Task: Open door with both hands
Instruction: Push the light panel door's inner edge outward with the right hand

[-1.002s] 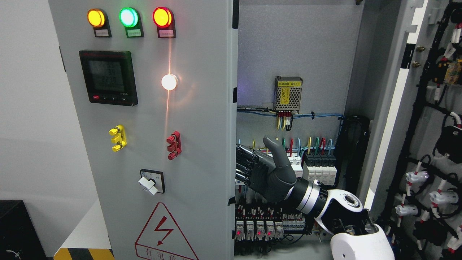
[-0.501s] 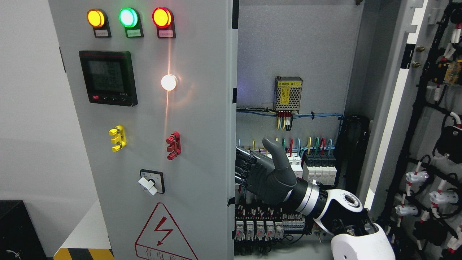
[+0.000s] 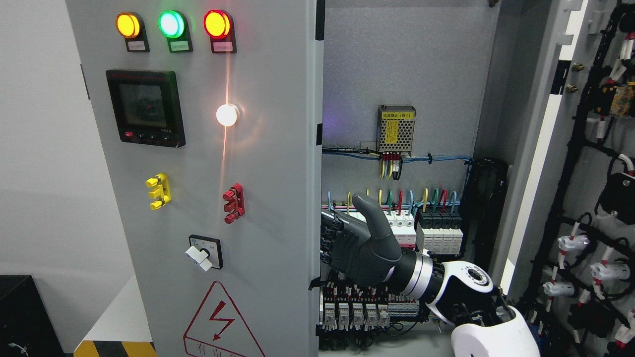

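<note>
Since the cabinet [image 3: 407, 59] fills nearly the whole view, start there: it's a grey electrical box with the right door [image 3: 585, 198] already swung wide, showing its cable-covered inner face at the far right. The left door [image 3: 208, 198] is the big panel on the left side, partly open, its free edge running down just left of the middle.

On that door's front you get three lamps [image 3: 171, 25] up top, a dark meter [image 3: 145, 106], a yellow clip [image 3: 158, 191] and a red clip [image 3: 233, 203], plus a rotary switch [image 3: 203, 253] above a warning triangle.

Inside the box there's a small power supply [image 3: 395, 129] with a yellow label, and a row of breakers [image 3: 426, 230] with coloured wires going into them.

Then there's the right hand [image 3: 354, 245] — dark, coming in from the lower right. Its fingers [image 3: 328, 240] are laid fairly straight against the inner side of the left door's edge, thumb sticking up, not wrapped around anything as far as I can see. Looks like a flat push, not a grab. Left hand isn't visible at all.

What worries me: with no real grip, the fingers could slide off the edge as the door swings and the angle changes. And the wrist sits just in front of the breakers and wiring — drift backward and it could snag a wire or flip a breaker.
</note>
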{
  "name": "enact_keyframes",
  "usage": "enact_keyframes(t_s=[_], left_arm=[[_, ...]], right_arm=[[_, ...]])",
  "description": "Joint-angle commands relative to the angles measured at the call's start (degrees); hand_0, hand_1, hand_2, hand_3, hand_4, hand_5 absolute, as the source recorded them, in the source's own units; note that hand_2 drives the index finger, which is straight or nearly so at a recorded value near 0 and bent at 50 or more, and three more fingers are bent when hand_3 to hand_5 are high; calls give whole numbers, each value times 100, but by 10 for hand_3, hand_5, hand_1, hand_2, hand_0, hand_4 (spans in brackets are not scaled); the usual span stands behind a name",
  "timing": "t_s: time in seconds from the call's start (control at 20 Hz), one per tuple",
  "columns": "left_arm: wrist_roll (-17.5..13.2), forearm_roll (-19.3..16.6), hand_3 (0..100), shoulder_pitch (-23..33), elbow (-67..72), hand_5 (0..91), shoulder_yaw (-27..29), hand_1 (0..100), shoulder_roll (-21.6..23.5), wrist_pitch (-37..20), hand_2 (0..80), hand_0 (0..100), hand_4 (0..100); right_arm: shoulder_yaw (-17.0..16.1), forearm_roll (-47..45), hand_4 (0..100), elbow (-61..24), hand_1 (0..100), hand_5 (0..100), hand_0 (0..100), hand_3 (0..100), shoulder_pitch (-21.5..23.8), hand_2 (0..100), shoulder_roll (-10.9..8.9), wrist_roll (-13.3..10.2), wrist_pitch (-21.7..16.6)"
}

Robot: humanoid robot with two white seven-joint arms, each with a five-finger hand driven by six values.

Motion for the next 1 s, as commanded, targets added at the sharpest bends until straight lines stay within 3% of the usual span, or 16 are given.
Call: enact_keyframes(t_s=[0.0, 0.3, 0.95], left_arm=[[-3, 0, 0, 115, 35, 0, 0, 0, 0, -1, 0, 0, 0], [-3, 0, 0, 115, 35, 0, 0, 0, 0, -1, 0, 0, 0], [-3, 0, 0, 115, 35, 0, 0, 0, 0, -1, 0, 0, 0]], right_arm=[[439, -176, 0, -231, 0, 0, 0, 0, 7, 0, -46, -7, 4], [509, -396, 0, -529, 0, 0, 0, 0, 33, 0, -55, 1, 583], [886, -423, 0, -1092, 0, 0, 0, 0, 183, 0, -19, -7, 610]])
